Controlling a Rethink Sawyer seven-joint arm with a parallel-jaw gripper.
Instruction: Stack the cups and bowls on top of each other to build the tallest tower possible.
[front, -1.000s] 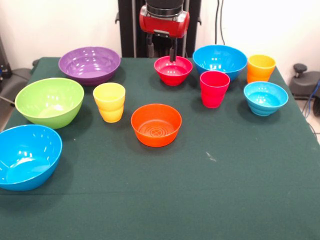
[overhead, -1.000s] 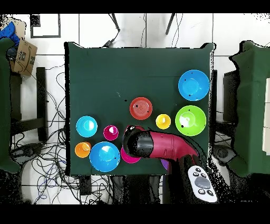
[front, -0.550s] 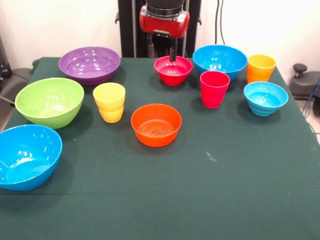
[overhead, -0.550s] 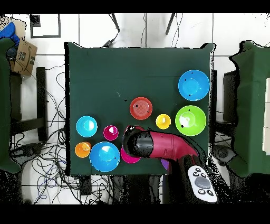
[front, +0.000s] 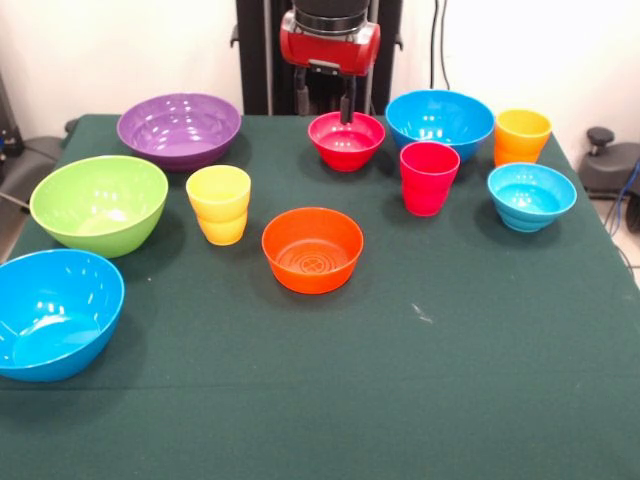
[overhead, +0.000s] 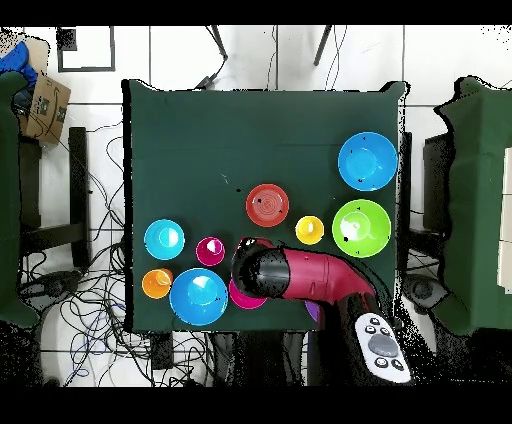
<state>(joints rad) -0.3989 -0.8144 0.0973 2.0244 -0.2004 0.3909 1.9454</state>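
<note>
No tower stands: every cup and bowl sits apart, upright and mouth up, on the bench (front: 420, 400), which wears a dark green cloth.

In the front view the orange bowl (front: 312, 249) sits near the middle. The yellow cup (front: 219, 204) is just to its left, and the lime green bowl (front: 99, 204) lies beyond that. A large blue bowl (front: 55, 312) sits at the near left corner, partly cut by the picture's edge, and the purple bowl (front: 179, 129) is at the far left.

To the right, the red-pink cup (front: 429, 177) stands in front of the second large blue bowl (front: 440, 122). The orange cup (front: 522, 136) is just right of that bowl, with the small light blue bowl (front: 531, 196) in front of it.

The small red bowl (front: 346, 140) sits at the far middle. The hand (front: 346, 105) hangs over it, one dark finger reaching down inside the rim; the fingers are spread wide.

Seen from above, the red arm (overhead: 310, 277) covers most of the red bowl. The floor around the bench is pale tile strewn with dark cables (overhead: 95, 215). A cardboard box (overhead: 40, 108) sits off one corner, and a white panel of buttons is built into the robot's arm.
</note>
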